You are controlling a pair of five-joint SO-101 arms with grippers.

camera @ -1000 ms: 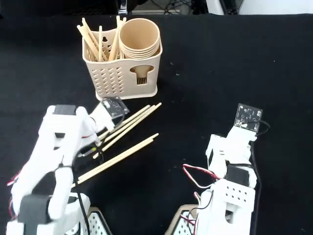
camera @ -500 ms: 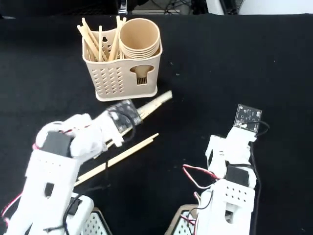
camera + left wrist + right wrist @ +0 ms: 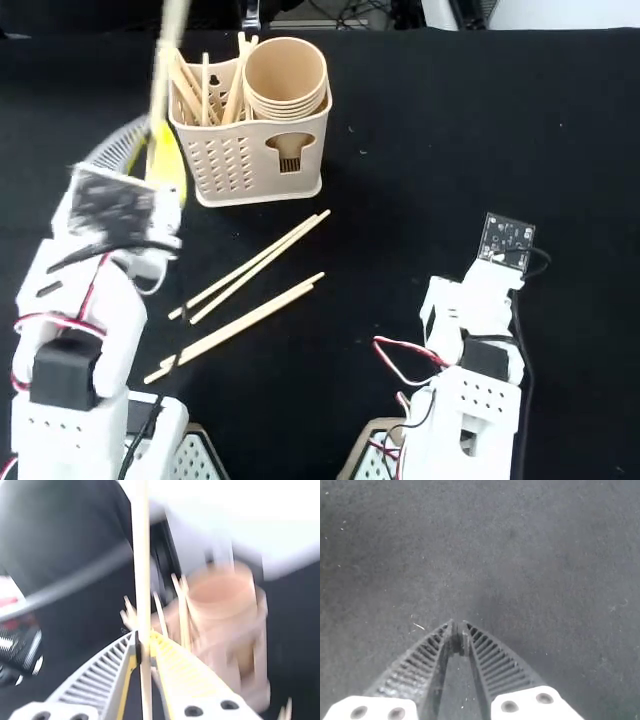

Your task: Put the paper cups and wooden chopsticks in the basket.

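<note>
Left hand (image 3: 165,150) raised near the worktop's (image 3: 450,120) far-left part, just beside the basket's left wall, clamped on one pale held chopstick (image 3: 170,50) standing almost upright. Basket (image 3: 250,150) sits toward the far edge, left of centre: beige, perforated walls. Its left compartment holds leaning chopsticks (image 3: 205,90), its right a nested stack of tan paper cups (image 3: 286,75). Loose chopsticks (image 3: 250,265) lie slantwise mid-worktop, in front of the basket. Right hand (image 3: 457,640) at the near-right, closed on nothing, over bare black cloth.
</note>
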